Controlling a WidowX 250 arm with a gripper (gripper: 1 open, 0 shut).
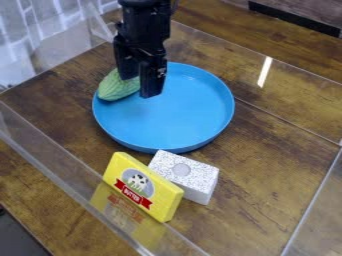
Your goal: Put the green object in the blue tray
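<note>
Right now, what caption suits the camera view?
Black pincer above a blue tray, green object partly behind it, yellow box nearby.

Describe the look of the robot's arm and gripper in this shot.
The arm is matte black, coming in from the top edge. The gripper is black too, blocky above, with dark fingers below. No lettering is readable; finer detail is too small to tell.

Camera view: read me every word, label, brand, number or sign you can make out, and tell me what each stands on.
No text is sharp enough to quote.
Yellow box: a cow above a red banner with small pale lettering, too small and blurred to read.
White speckled block: no readable text.
Blue tray and green object: none seen.
</note>
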